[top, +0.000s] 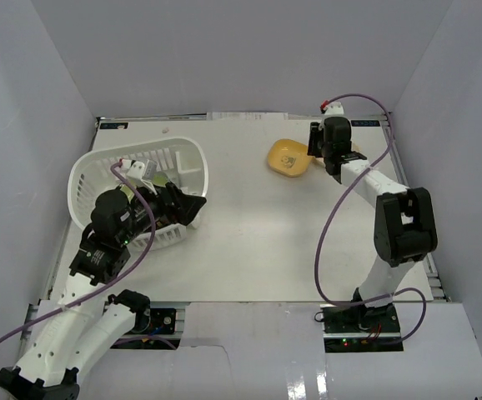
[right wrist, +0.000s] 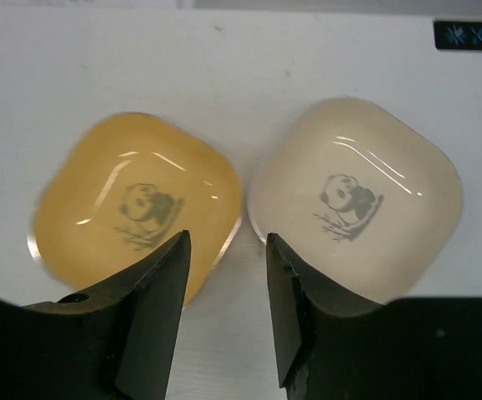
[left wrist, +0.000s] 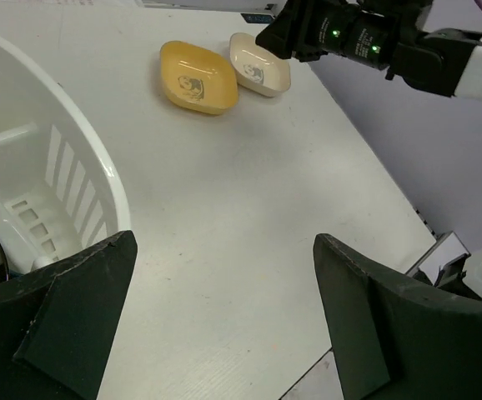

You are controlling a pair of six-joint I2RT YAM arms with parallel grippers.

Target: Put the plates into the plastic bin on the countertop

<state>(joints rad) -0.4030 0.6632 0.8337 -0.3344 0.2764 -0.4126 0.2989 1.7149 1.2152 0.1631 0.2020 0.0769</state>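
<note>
**Q:** Where are the plates, and which way do they lie?

**A:** Two rounded-square plates lie flat on the table point(top: 258, 242), at the far right. The yellow plate point(top: 288, 157) is on the left and the cream plate point(right wrist: 358, 196) is just beside it on the right. Neither has a marked long axis. Each carries a panda print point(right wrist: 145, 215) facing up.

**Q:** And the plastic bin?

**A:** The plastic bin point(top: 178, 158) stands at the left of the table, well apart from both plates. Its long axis runs roughly left to right, and its opening faces up.

**Q:** What is the state of the fingers?

**A:** The left fingers point(top: 193, 207) are spread wide and hold nothing. They hang at the near right rim of the bin and point toward the plates. The right fingers point(top: 320, 160) are parted by a narrow gap and hold nothing. They sit above the seam between the two plates.

**Q:** What does one view show that another does not?

**A:** In the top view the right arm point(top: 404, 225) hides almost all of the cream plate, while both wrist views show it clearly. The right wrist view shows a thin strip of table between the plates. In the left wrist view their edges seem to meet. Only the top view shows the bin's whole oval outline.
</note>
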